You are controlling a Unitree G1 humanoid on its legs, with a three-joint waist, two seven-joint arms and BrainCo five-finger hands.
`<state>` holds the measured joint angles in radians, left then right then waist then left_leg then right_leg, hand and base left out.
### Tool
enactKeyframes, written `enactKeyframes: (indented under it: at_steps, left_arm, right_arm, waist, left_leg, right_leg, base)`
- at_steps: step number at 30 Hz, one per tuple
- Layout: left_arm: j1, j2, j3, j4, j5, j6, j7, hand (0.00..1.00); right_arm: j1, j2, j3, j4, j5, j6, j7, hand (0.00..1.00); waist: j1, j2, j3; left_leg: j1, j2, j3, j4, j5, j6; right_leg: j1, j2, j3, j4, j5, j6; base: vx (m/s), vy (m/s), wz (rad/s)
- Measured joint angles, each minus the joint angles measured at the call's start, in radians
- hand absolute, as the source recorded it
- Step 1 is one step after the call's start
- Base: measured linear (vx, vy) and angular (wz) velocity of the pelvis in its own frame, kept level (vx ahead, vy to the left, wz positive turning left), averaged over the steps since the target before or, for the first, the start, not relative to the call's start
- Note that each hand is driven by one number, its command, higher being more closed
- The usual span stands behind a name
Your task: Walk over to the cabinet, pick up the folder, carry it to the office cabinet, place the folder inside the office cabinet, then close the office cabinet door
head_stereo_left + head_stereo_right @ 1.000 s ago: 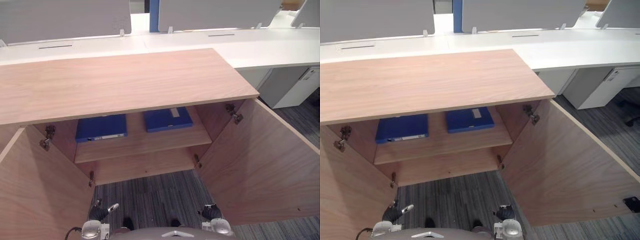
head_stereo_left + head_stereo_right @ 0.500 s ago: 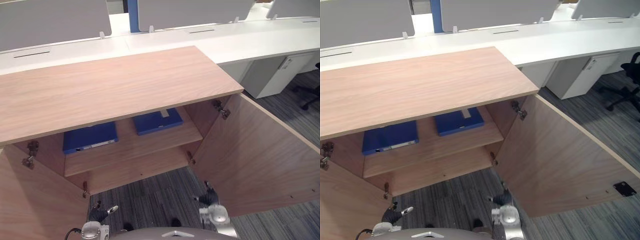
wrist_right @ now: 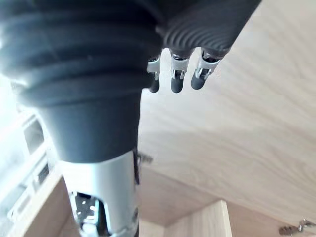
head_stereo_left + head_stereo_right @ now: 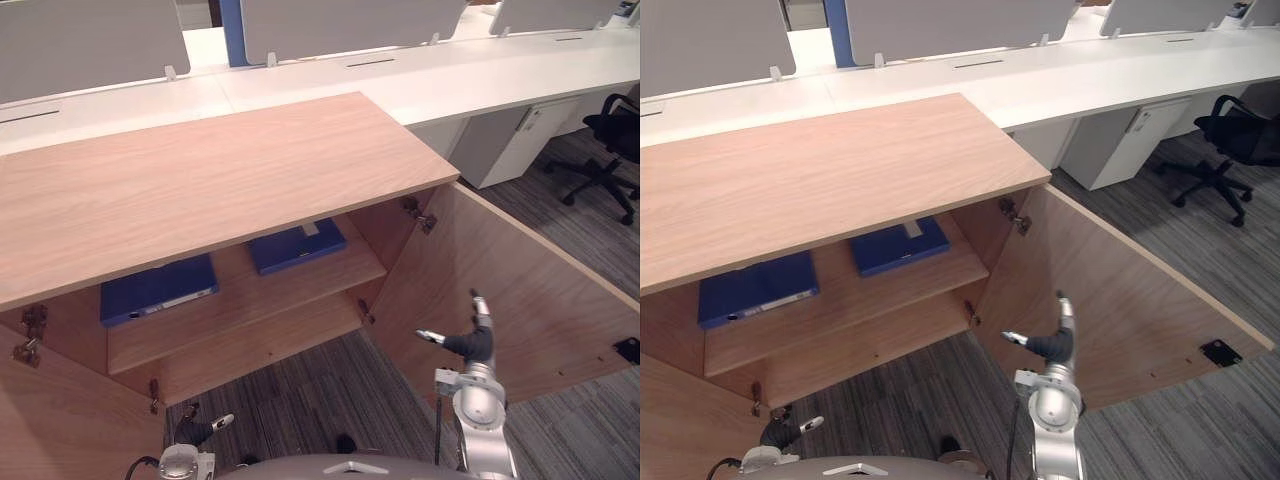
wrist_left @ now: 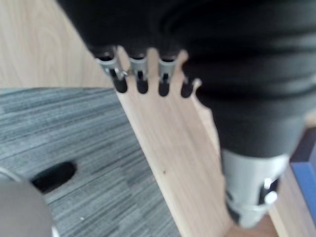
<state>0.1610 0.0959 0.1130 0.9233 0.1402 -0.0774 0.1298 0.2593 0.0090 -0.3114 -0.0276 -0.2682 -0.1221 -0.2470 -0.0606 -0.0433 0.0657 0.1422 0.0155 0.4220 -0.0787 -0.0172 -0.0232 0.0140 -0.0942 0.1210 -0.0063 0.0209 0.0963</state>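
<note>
You can't see either blue folder whole: the cabinet top (image 4: pixel 220 180) overhangs the upper shelf (image 4: pixel 250 305) and hides the back of both. The left folder (image 4: pixel 155 288) lies flat with its pale-labelled spine facing out. The right folder (image 4: pixel 295 247) lies flat beside it, apart from it, with a pale tab at its hidden edge. Neither hand holds one. The space under the shelf is mostly hidden behind the shelf's front edge, so you can't tell what it contains. The left door (image 4: pixel 60 430) stands open and is cut off at the picture's edge and corner. The right door (image 4: pixel 540 300) swings wide open over the grey carpet (image 4: pixel 300 410), its inner face towards you. Your right hand (image 4: pixel 472 343) is raised in front of that inner face, fingers straight and pointing up, thumb spread out towards the cabinet, empty. In the right wrist view its fingertips (image 3: pixel 173 85) point at the wood panel, but you can't tell whether they touch it. Your left hand (image 4: pixel 195 430) hangs low by the left door, partly cut off, fingers relaxed and holding nothing. In its wrist view the fingertips (image 5: pixel 142 85) sit over the cabinet's bottom board. White desks (image 4: pixel 480 80) and a black office chair (image 4: pixel 610 140) stand behind.
</note>
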Motion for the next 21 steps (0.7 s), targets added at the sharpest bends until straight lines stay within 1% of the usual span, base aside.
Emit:
enactKeyframes:
  at_steps: [2,5,6,7,8,10,13,16,17,19,21]
  left_arm:
    - [0.006,-0.003,0.0,-0.004,0.0,0.002,0.002,0.0]
    - [0.014,-0.02,0.003,-0.011,-0.001,0.006,0.005,0.0]
    - [0.018,-0.033,0.006,-0.012,-0.001,0.007,0.009,0.0]
    - [0.023,-0.051,0.015,-0.027,-0.001,0.011,0.009,0.0]
    - [0.027,-0.064,0.023,-0.041,-0.001,0.014,0.009,0.0]
    - [0.031,-0.113,0.043,-0.064,-0.002,0.016,0.008,0.0]
    - [0.013,-0.166,0.038,-0.118,-0.002,0.016,0.007,0.0]
    - [-0.001,-0.175,0.056,-0.129,-0.003,0.015,-0.003,0.0]
    - [-0.001,-0.175,0.059,-0.129,-0.004,0.015,-0.003,0.0]
    - [-0.001,-0.175,0.06,-0.129,-0.01,0.015,-0.003,0.0]
    - [0.002,-0.175,0.059,-0.129,-0.014,0.015,-0.004,0.0]
  right_arm:
    - [0.032,0.023,-0.075,-0.041,0.042,-0.005,-0.031,0.0]
    - [0.053,0.034,-0.128,-0.051,0.092,-0.005,-0.064,0.0]
    - [0.073,0.045,-0.146,-0.061,0.122,-0.005,-0.07,0.0]
    - [0.091,0.054,-0.159,-0.079,0.152,-0.005,-0.074,0.0]
    - [0.096,0.055,-0.163,-0.085,0.165,-0.005,-0.079,0.0]
    - [0.108,0.056,-0.165,-0.116,0.207,-0.005,-0.105,0.0]
    - [0.109,0.059,-0.164,-0.118,0.249,-0.007,-0.106,0.0]
    - [0.098,0.056,-0.166,-0.115,0.275,-0.007,-0.111,0.0]
    - [0.093,0.055,-0.167,-0.11,0.281,-0.007,-0.112,0.0]
    - [0.06,0.049,-0.185,-0.078,0.304,-0.009,-0.113,0.0]
    - [0.025,0.048,-0.211,-0.035,0.316,-0.01,-0.114,0.0]
  waist:
    - [-0.008,0.005,-0.003]
    - [-0.028,0.011,-0.005]
    - [-0.035,0.019,-0.008]
    - [-0.04,0.025,-0.008]
    - [-0.045,0.027,-0.006]
    - [-0.053,0.044,-0.006]
    - [-0.051,0.053,-0.005]
    - [-0.049,0.055,-0.004]
    - [-0.049,0.055,-0.003]
    - [-0.044,0.056,-0.003]
    - [-0.04,0.056,-0.003]
  left_leg:
    - [0.002,0.001,0.027,0.0,-0.009,0.0]
    - [0.002,0.007,0.07,0.0,-0.017,-0.001]
    - [0.007,0.01,0.096,0.001,-0.022,-0.001]
    - [0.013,0.018,0.124,0.021,-0.038,0.0]
    - [0.013,0.026,0.138,0.045,-0.046,0.009]
    - [0.013,0.061,0.196,0.13,-0.103,0.009]
    - [0.006,0.09,0.252,0.186,-0.141,0.001]
    - [-0.002,0.114,0.293,0.218,-0.16,-0.01]
    - [-0.001,0.116,0.297,0.22,-0.161,-0.012]
    - [-0.001,0.127,0.318,0.231,-0.165,-0.019]
    - [-0.002,0.131,0.323,0.233,-0.166,-0.02]
  right_leg:
    - [-0.021,0.008,0.035,0.011,-0.005,-0.006]
    - [-0.055,0.02,0.074,0.037,-0.011,-0.009]
    - [-0.067,0.029,0.093,0.048,-0.008,-0.005]
    - [-0.07,0.036,0.109,0.06,-0.006,-0.002]
    - [-0.07,0.042,0.118,0.064,-0.005,-0.001]
    - [-0.071,0.061,0.143,0.074,-0.003,-0.001]
    - [-0.095,0.085,0.177,0.093,-0.003,-0.001]
    - [-0.118,0.107,0.205,0.103,-0.001,-0.005]
    - [-0.121,0.109,0.207,0.103,-0.001,-0.007]
    - [-0.134,0.114,0.197,0.103,-0.013,-0.025]
    - [-0.14,0.113,0.191,0.107,-0.014,-0.027]
  base:
    - [-0.03,-0.023,-0.46]
    - [-0.01,-0.029,-0.51]
    - [0.04,-0.033,-0.62]
    - [0.05,-0.045,-0.69]
    - [0.06,-0.058,-0.79]
    - [0.05,-0.072,-0.76]
    - [0.02,-0.065,-0.59]
    - [-0.01,-0.073,-0.42]
    - [-0.01,-0.045,-0.28]
    - [-0.01,-0.048,-0.26]
    - [0.01,-0.037,-0.14]
